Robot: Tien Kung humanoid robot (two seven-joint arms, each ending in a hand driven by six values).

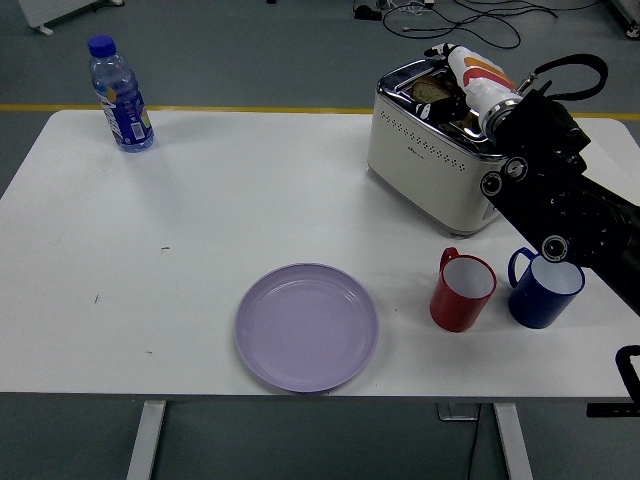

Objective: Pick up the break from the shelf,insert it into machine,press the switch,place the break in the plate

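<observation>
A cream and chrome toaster (430, 160) stands at the back right of the white table (200, 230). A slice of brown bread (431, 88) sits in its top slot, and only its left part shows. My right hand (453, 98) is over the slot, right beside the bread, and its white and orange wrist cover hides the grasp. The black right arm crosses in front of the toaster's right end and hides the lever side. An empty lilac plate (306, 327) lies near the table's front edge, left of the mugs. My left arm is out of view.
A red mug (462, 290) and a blue mug (544, 288) stand in front of the toaster, right under my right arm. A water bottle (120, 95) stands at the back left corner. Cables lie on the floor beyond the table.
</observation>
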